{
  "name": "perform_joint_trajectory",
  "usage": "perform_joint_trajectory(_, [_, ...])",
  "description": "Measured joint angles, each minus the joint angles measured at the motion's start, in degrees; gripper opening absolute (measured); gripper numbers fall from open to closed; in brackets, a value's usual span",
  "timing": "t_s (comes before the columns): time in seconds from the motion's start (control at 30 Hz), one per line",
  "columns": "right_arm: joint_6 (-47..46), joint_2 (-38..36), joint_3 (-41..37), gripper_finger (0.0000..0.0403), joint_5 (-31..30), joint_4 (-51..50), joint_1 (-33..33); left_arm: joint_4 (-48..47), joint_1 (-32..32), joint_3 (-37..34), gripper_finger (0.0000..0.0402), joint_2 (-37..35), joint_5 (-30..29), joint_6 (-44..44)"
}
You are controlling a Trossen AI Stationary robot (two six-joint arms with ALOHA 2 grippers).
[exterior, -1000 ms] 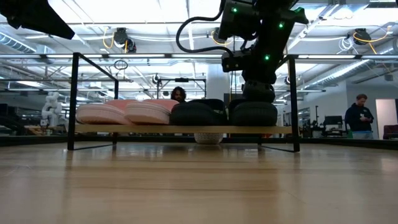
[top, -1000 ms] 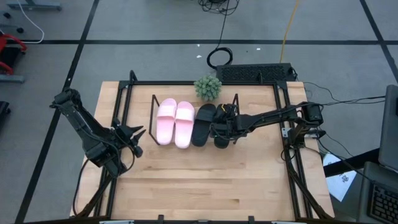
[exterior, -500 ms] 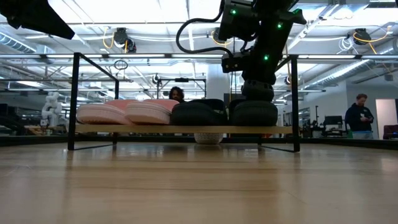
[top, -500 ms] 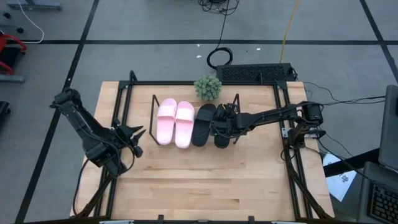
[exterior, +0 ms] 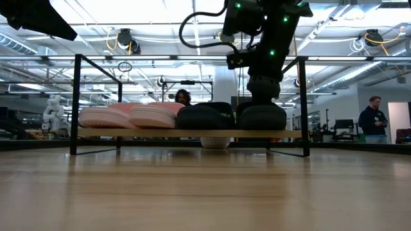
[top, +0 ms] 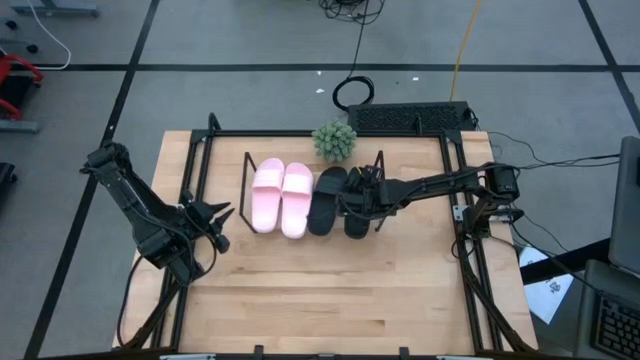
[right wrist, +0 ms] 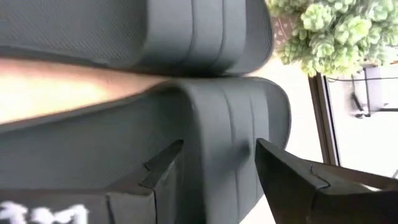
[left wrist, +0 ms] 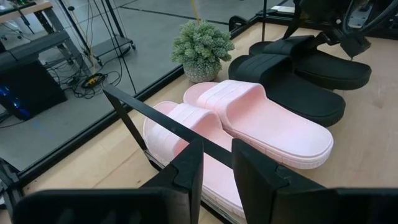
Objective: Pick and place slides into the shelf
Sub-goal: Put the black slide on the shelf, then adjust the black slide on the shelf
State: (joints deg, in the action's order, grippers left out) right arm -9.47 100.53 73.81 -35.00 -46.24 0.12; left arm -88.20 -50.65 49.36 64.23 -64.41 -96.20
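Black slide (right wrist: 211, 124) between spread right claw (right wrist: 217, 165) fingers; high view hides this. Left claw (left wrist: 214, 165) spread, idle.

From my station, the right gripper (top: 352, 205) hung over the shelf's (top: 248, 190) end slide (top: 357, 216), three slides (top: 283, 197) to its left, the plant (top: 334, 140) behind.

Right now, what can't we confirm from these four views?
- Right pincer: high view too small and low view too dark to tell whether it touches the right black slide; right wrist view shows its fingers apart, astride the strap.
- Right black slide's toe: hidden under the arm in the high view.
- Shelf far edge: hidden behind the slides in the low view.
- Plant pot: hidden by its leaves in the high view.
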Motion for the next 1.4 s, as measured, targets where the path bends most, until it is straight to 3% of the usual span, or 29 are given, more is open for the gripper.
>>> perform_joint_trajectory(0.13, [-0.02, 0.00, 0.82, 0.0187, 2.24, 0.13, 0.07, 0.00, 0.00, 0.00, 0.0088, 0.00, 0.01, 0.00])
perform_joint_trajectory(0.77, [-1.84, -0.45, 0.88, 0.0187, 2.20, -1.03, 4.12, 0.00, 0.00, 0.00, 0.0088, 0.00, 0.01, 0.02])
perform_joint_trajectory(1.17, [-5.31, -5.60, 0.93, 0.0187, 2.68, -1.98, 4.99, 0.00, 0.00, 0.00, 0.0088, -0.02, -0.02, 0.00])
perform_joint_trajectory(1.4, [-1.53, -5.97, 0.93, 0.0187, 5.19, 7.30, 7.06, 0.00, 0.02, 0.00, 0.0088, -0.02, -0.02, 0.00])
